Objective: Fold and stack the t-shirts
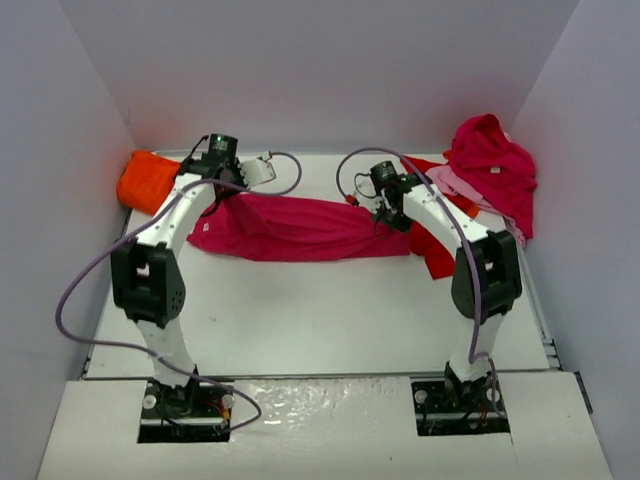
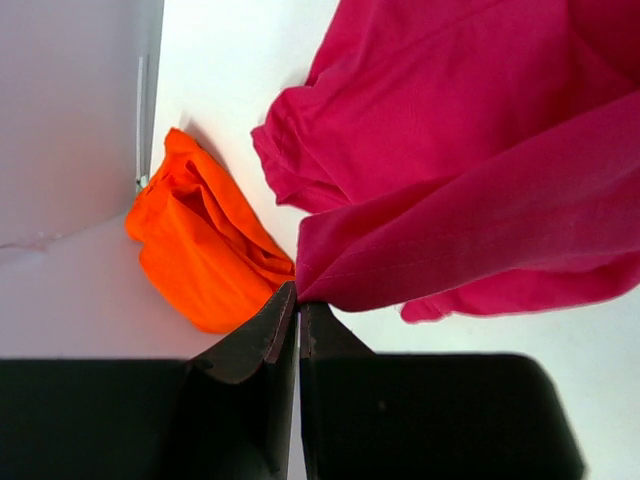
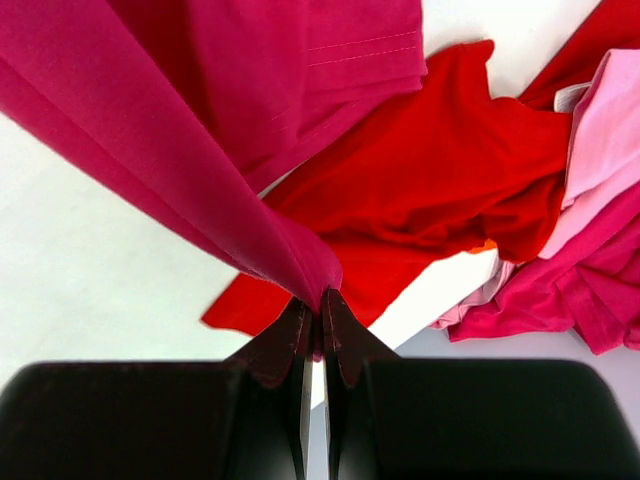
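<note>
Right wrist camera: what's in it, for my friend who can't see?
Two black fingers pinch a fold of a magenta cloth t-shirt that stretches to the upper left. Behind it a bright red cloth t-shirt lies on the white table, a light pink cloth t-shirt at the right edge.

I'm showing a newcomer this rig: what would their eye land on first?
The magenta shirt, stretched across the middle, one end pinched in the shut left hand, the other in the shut right hand. Next, the orange shirt bunched in the far left corner, and the heap of red, pink and crimson shirts at far right.
</note>
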Motion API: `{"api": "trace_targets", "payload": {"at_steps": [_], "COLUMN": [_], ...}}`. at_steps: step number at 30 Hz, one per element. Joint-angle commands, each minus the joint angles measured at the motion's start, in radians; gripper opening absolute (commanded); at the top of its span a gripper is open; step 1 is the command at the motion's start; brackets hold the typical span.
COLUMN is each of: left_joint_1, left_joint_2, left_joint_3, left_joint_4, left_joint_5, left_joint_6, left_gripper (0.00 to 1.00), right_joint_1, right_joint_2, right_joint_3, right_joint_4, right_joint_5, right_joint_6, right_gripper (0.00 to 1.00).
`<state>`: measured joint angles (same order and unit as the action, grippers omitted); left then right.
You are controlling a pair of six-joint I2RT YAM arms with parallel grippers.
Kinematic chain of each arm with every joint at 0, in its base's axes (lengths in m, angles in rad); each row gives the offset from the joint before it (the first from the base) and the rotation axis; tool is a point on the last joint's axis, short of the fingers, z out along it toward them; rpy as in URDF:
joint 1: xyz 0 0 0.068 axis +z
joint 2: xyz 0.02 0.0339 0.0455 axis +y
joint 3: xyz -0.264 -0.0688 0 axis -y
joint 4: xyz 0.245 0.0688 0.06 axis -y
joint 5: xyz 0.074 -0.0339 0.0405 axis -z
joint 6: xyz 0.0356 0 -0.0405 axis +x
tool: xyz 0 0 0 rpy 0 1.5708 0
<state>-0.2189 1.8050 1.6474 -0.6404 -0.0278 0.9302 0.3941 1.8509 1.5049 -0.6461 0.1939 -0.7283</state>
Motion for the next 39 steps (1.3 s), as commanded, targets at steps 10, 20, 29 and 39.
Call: {"api": "trace_targets", "payload": {"at_steps": [10, 20, 29, 39], "left_joint_1": [0.045, 0.056, 0.115, 0.141], "left_joint_2": [0.413, 0.486, 0.482, 0.549], "left_joint_3": [0.567, 0.688, 0.687, 0.676], "left_joint_4": [-0.098, -0.132, -0.135, -0.054], "left_joint_5": [-0.079, -0.097, -0.101, -0.138], "left_joint_6": [0.031, 0.043, 0.040, -0.066], "left_gripper": [0.00, 0.00, 0.00, 0.24], "right_joint_1": [-0.123, -0.133, -0.128, -0.122], "right_joint_2": [0.275, 0.380, 0.450, 0.578], "right_joint_3": [0.268, 0.404, 0.512, 0.633], "right_joint_4": [-0.045, -0.052, -0.063, -0.060], "right_joint_5": [-0.025, -0.046, -0.044, 0.029], "right_joint_6": [-0.057, -0.070, -0.083, -0.024], "right_gripper": [0.00, 0.00, 0.00, 0.61]}}
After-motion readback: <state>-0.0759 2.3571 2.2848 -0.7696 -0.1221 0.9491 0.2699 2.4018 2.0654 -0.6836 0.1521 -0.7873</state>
